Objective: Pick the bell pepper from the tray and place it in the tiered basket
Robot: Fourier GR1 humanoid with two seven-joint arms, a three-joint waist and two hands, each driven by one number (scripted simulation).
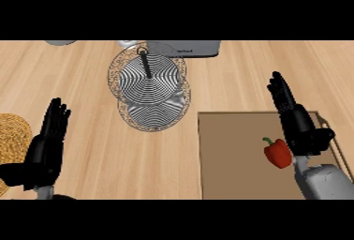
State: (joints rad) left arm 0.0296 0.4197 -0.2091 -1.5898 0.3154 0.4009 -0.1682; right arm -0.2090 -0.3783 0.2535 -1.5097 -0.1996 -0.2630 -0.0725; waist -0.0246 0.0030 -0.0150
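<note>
Counter (83, 70): pale wood. Tray (228, 159): brown, flat, at lower right. Tiered basket (149, 89): wire rings round a dark post, upper centre, well apart from the tray. Right hand (298, 126) hovered over the tray, fingers straight, holding nothing. Left hand (43, 145) rested open at lower left.

Step judged: the grasp. Best to shift the palm over the bell pepper (278, 153), lower, then curl round its body, not the stem.

Pepper: red, on the tray's right half just beside the right hand, with a short green stem at its upper left.
</note>
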